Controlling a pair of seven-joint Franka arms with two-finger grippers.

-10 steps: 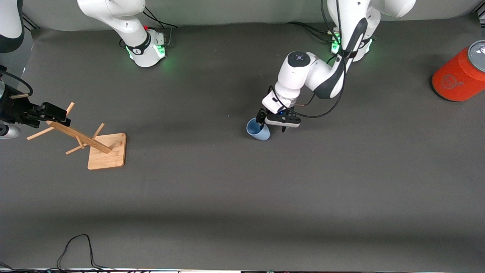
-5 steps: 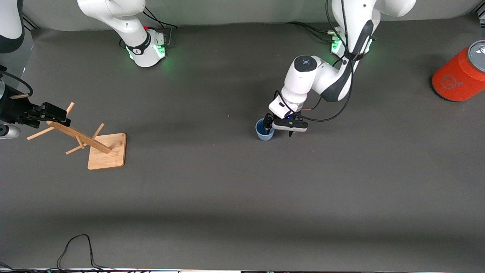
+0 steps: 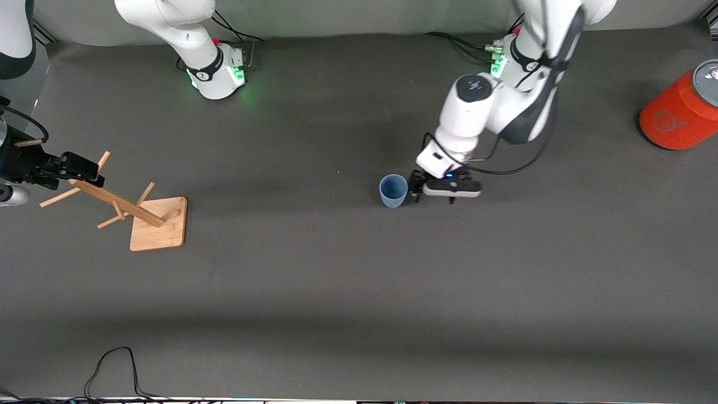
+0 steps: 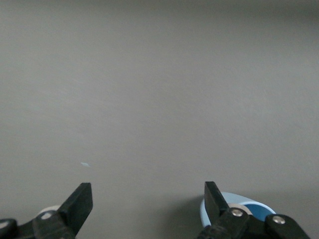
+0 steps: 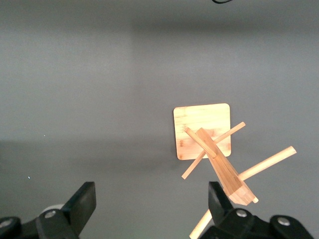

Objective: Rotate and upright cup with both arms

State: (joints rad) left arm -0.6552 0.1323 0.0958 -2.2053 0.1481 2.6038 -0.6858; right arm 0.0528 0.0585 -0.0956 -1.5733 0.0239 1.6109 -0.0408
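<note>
The pale-blue cup stands upright on the dark table mat, rim up, with nothing touching it. My left gripper hangs raised just beside it, toward the left arm's end of the table, open and empty. In the left wrist view the cup peeks out past one finger, outside the gap of the left gripper. My right gripper waits open over the top of the wooden rack. The right wrist view shows the right gripper empty above that rack.
The rack leans on its square wooden base toward the right arm's end of the table. A large orange cylinder with a grey top stands at the left arm's end. A black cable loops near the table's front edge.
The cup went from tilted, with a left finger inside its rim, to standing upright and free. The left gripper drew out and moved aside toward the left arm's end. The right arm stayed still.
</note>
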